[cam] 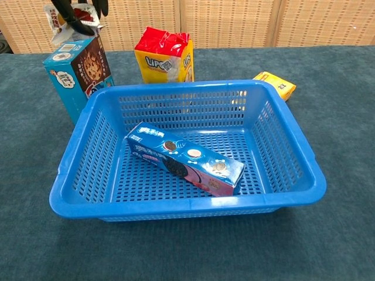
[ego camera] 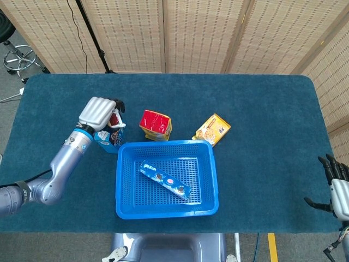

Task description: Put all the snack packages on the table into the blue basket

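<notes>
My left hand [ego camera: 98, 112] grips a small white-and-red snack packet [ego camera: 114, 119], held just above the upright blue cookie box [ego camera: 109, 140]. In the chest view its dark fingers [cam: 74, 13] wrap the packet [cam: 60, 22] over the box [cam: 79, 73]. A red-and-yellow bag [ego camera: 155, 125] and a flat yellow box [ego camera: 213, 129] stand behind the blue basket [ego camera: 166, 144]. A blue cookie pack [ego camera: 164, 179] lies inside the basket. Far off at the table's right front, my right hand [ego camera: 335, 188] has its fingers spread and holds nothing.
Woven screens stand behind the table. A black stand pole rises at the back left, and a stool sits on the floor beyond the table's left corner. In the chest view the basket rim [cam: 187, 208] fills the foreground.
</notes>
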Motion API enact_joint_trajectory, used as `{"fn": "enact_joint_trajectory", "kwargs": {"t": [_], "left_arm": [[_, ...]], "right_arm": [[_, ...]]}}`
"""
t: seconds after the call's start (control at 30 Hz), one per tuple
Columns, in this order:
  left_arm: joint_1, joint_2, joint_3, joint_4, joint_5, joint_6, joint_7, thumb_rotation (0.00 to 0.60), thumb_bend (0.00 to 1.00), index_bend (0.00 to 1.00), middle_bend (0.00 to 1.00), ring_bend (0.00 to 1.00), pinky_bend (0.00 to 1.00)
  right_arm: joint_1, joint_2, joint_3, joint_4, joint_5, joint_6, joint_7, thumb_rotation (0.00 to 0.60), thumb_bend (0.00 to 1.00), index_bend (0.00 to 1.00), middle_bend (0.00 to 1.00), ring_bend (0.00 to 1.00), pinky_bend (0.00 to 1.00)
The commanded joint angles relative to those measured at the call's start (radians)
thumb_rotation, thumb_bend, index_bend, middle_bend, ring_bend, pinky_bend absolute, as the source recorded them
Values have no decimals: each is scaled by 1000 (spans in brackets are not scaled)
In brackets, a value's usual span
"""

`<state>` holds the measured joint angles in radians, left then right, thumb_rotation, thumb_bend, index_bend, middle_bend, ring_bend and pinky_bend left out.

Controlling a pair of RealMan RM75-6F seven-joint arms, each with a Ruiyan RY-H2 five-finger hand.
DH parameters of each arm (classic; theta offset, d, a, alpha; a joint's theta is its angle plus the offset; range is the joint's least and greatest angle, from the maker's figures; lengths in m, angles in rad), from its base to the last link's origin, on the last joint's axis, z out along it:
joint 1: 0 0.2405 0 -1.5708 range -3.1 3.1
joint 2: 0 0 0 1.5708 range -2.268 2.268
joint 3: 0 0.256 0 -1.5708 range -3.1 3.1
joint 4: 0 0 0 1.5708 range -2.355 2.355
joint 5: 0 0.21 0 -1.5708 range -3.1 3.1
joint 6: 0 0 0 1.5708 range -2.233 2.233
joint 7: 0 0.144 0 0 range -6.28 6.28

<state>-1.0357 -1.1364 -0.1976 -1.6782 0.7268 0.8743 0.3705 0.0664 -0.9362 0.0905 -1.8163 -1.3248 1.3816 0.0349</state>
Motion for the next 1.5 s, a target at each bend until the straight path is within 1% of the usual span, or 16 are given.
{"fn": "enact_joint_trajectory", "kwargs": {"t": [0.03, 0.17, 0.33, 0.4, 0.57, 0.67, 0.77, 0.8, 0.83, 0.9, 0.93, 1.0, 1.07, 1.23, 1.37, 1.5], "left_arm": [[36, 52, -45, -113, 93, 39, -80, 600, 301, 422, 437, 459, 512], [58, 76, -56, -217, 190, 50, -122, 600, 300, 422, 437, 454, 512], [69, 42, -29, -306, 300, 64, -110, 600, 295, 422, 437, 449, 512], [68, 7, -21, -315, 320, 71, -102, 600, 293, 422, 437, 449, 512], [44, -97, -4, -296, 307, 59, -75, 600, 290, 420, 437, 438, 512], [26, -165, 11, -264, 287, 55, -40, 600, 281, 380, 395, 361, 488], [9, -235, 22, -228, 259, 45, -19, 600, 262, 309, 284, 238, 388], [6, -251, 25, -220, 255, 42, -18, 600, 250, 248, 210, 174, 329], [4, -264, 26, -212, 255, 41, -17, 600, 243, 214, 177, 147, 296], [-4, -300, 35, -189, 257, 28, -14, 600, 153, 38, 21, 18, 81], [-7, -311, 37, -183, 256, 18, -20, 600, 102, 0, 0, 0, 13], [-14, -326, 39, -175, 244, -13, -41, 600, 56, 0, 0, 0, 0], [-14, -335, 31, -169, 262, -17, -60, 600, 45, 0, 0, 0, 0], [17, -315, 26, -178, 345, 29, -93, 600, 43, 0, 0, 0, 0], [55, -238, 20, -213, 382, 71, -112, 600, 43, 0, 0, 0, 0], [94, -129, 22, -238, 420, 108, -112, 600, 43, 0, 0, 0, 0]], "right_arm": [[-1, 2, 0, -2, -3, 1, 2, 600, 0, 0, 0, 0, 34], [-1, 3, -4, -5, -9, 0, 2, 600, 0, 0, 0, 0, 34], [1, 5, -6, -6, -11, -7, 2, 600, 0, 0, 0, 0, 34], [1, 4, -7, -5, -12, -8, 5, 600, 0, 0, 0, 0, 34], [1, 4, -6, -3, -7, -10, 9, 600, 0, 0, 0, 0, 35], [1, 5, -5, -2, -2, -11, 10, 600, 0, 0, 0, 0, 34], [2, 6, -4, -1, 3, -15, 13, 600, 0, 0, 0, 0, 34], [2, 6, -3, 0, 4, -15, 14, 600, 0, 0, 0, 0, 34], [3, 6, -3, 1, 6, -17, 15, 600, 0, 0, 0, 0, 34], [3, 6, -2, 3, 10, -20, 18, 600, 0, 0, 0, 0, 35], [4, 5, -2, 4, 11, -20, 19, 600, 0, 0, 0, 0, 35], [4, 5, -1, 6, 13, -22, 21, 600, 0, 0, 0, 0, 35], [4, 5, 0, 9, 15, -22, 24, 600, 0, 0, 0, 0, 34], [4, 6, 1, 15, 19, -25, 31, 600, 0, 0, 0, 0, 34], [3, 7, 1, 17, 18, -26, 36, 600, 0, 0, 0, 0, 34], [2, 9, 1, 14, 15, -22, 38, 600, 0, 0, 0, 0, 34]]}}
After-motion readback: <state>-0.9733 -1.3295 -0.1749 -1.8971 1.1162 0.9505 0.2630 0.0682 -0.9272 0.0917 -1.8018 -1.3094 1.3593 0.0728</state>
